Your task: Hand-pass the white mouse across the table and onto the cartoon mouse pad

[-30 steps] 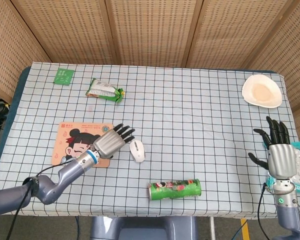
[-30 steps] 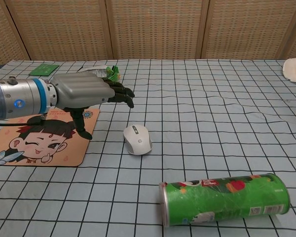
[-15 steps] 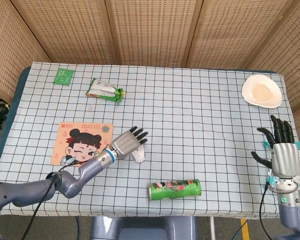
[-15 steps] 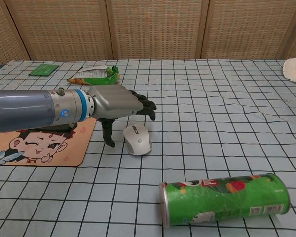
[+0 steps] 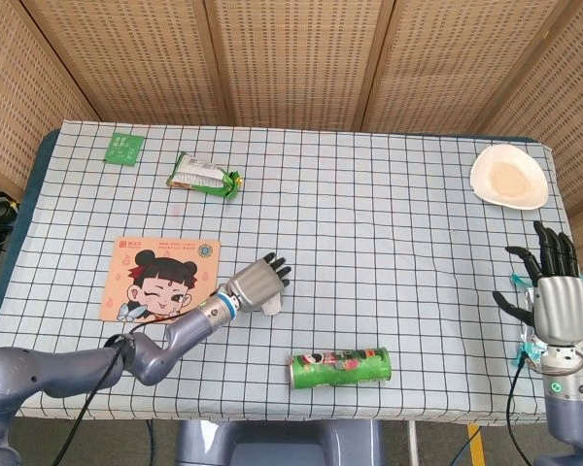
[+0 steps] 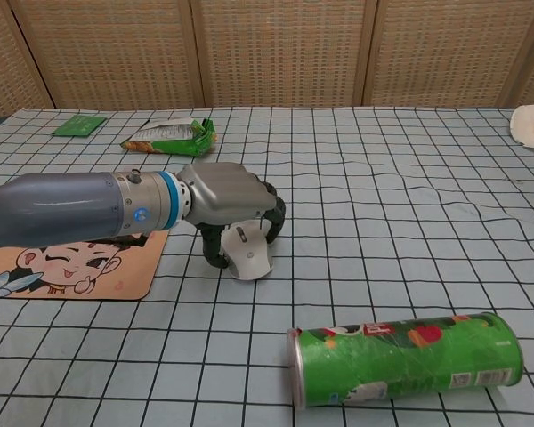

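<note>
Nearest the robot, a green snack canister (image 6: 408,358) lies on its side on the checked tablecloth (image 5: 369,243), close to the table's front edge. At the near right corner, the right hand (image 5: 551,296) is held roughly level above the cloth with its fingers spread apart and nothing in them; some blue-and-white packaging shows beneath its wrist, too hidden to identify.

Just beyond the canister, the left hand (image 6: 231,200) sits over the white mouse (image 6: 247,255). Its thumb curves down the mouse's left side and its fingers curl over the far and right side, so the mouse is enclosed between them. Whether the mouse is clear of the cloth cannot be determined; its lower edge appears to be at cloth level.

The mouse is just beside the right edge of the cartoon mouse pad (image 5: 154,277), not on it.

Farther back, a green snack packet (image 5: 205,176) lies left of centre, a small green card (image 5: 124,148) lies near the far left corner, and a white dish (image 5: 508,178) stands at the far right.
</note>
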`<state>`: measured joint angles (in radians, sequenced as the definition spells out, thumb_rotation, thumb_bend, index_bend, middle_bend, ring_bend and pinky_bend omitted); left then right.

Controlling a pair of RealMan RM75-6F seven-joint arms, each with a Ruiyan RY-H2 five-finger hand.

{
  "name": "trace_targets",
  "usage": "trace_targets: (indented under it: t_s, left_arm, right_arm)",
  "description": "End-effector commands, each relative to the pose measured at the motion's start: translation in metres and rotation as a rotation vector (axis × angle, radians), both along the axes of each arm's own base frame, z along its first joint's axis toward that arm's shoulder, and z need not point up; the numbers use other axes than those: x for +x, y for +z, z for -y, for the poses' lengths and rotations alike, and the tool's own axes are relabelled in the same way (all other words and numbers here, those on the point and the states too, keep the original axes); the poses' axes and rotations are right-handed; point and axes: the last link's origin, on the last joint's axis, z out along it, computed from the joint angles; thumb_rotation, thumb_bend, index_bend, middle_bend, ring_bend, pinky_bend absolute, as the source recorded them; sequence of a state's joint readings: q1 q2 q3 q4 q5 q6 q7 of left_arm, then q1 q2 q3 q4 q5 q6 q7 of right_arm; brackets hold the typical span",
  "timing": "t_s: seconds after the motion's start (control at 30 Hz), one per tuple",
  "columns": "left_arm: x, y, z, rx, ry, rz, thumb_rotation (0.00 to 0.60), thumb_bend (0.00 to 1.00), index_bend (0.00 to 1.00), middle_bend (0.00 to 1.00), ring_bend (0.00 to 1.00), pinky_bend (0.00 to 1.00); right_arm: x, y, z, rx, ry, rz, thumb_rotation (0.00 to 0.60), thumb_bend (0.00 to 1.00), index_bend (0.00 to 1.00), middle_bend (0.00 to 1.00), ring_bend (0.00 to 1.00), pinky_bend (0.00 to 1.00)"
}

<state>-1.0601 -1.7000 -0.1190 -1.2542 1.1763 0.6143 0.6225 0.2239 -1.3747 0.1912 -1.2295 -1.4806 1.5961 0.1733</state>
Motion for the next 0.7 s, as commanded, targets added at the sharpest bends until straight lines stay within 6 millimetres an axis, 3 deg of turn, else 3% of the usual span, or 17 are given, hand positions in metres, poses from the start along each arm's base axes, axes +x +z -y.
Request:
trace_targets:
  t_s: [0.03,0.33,0.53,0.7]
  left_arm:
    - [-0.001,0.006,0.001,0.022,-0.037,0.011,0.600,0.34,0.52,0.30,0.19,0.22]
    - [-0.030,0.044,-0.004,0.064,-0.155,-0.002,0.600,0.34,0.56,0.32,0.21,0.24]
    - [-0.080,0.084,0.004,0.050,-0.285,-0.060,0.600,0.34,0.56,0.32,0.21,0.24]
    - [-0.115,0.112,0.006,0.046,-0.294,-0.052,0.600,0.34,0.56,0.32,0.21,0.24]
  right_arm:
    - [0.000,0.000,0.000,-0.001,0.000,0.000,0.600,0.14,0.33,0.08,0.00,0.00]
    - [0.000,0.001,0.000,-0.003,0.000,-0.001,0.600,0.14,0.33,0.08,0.00,0.00]
    - [0.001,0.000,-0.001,0.003,0.000,0.010,0.600,0.14,0.33,0.08,0.00,0.00]
    - [0.002,0.000,-0.001,0.004,0.000,0.001,0.600,0.14,0.33,0.08,0.00,0.00]
